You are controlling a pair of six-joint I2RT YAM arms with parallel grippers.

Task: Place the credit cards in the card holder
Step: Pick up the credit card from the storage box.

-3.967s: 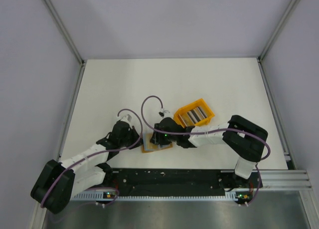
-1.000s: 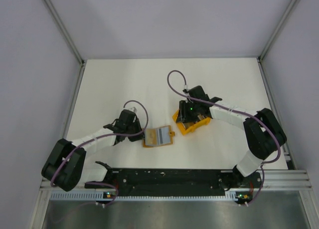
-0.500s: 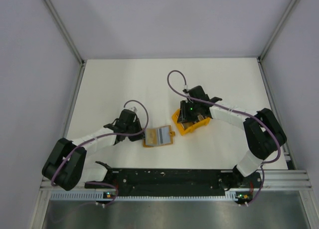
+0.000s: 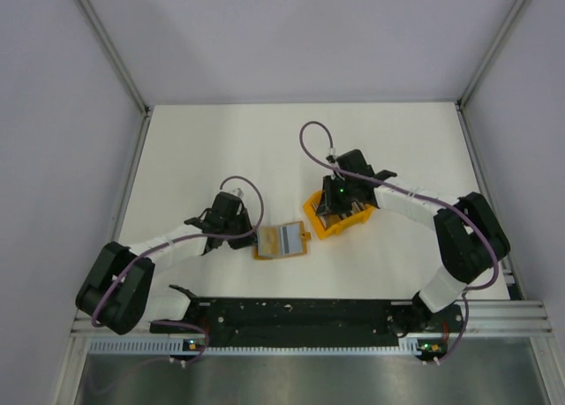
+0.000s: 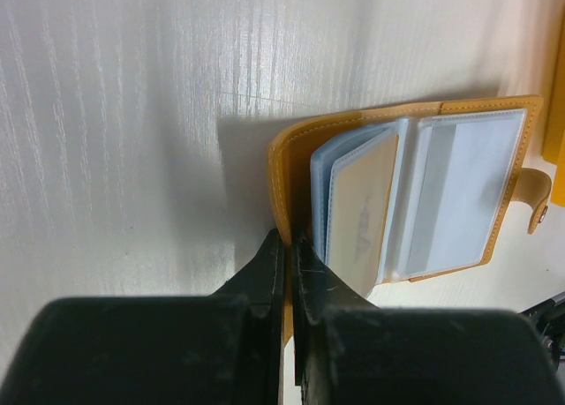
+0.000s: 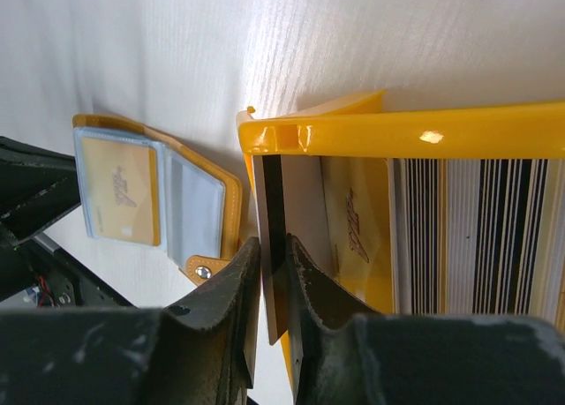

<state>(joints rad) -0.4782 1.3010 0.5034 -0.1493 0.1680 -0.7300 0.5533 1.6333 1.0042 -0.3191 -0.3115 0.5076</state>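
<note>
The card holder (image 4: 281,241) lies open on the table, mustard-orange with clear sleeves (image 5: 459,193). A tan card (image 5: 362,213) sits in one sleeve. My left gripper (image 5: 287,239) is shut on the holder's left cover edge (image 4: 253,238). The credit cards (image 6: 477,237) stand as a striped row in the orange bin (image 6: 424,123). My right gripper (image 6: 272,243) reaches into the bin's left end (image 4: 339,202). Its fingers are closing on one white credit card with a black stripe (image 6: 275,198), which stands on edge.
The orange bin (image 4: 311,220) sits just right of the card holder (image 6: 159,202), whose clasp tab (image 6: 201,271) points toward it. Grey walls and metal frame rails enclose the white table. The arm bases and a black rail run along the near edge.
The right arm went from the card holder to the bin. In the last second its jaws narrowed onto one card and the bin shifted slightly left. The left gripper kept its hold.
</note>
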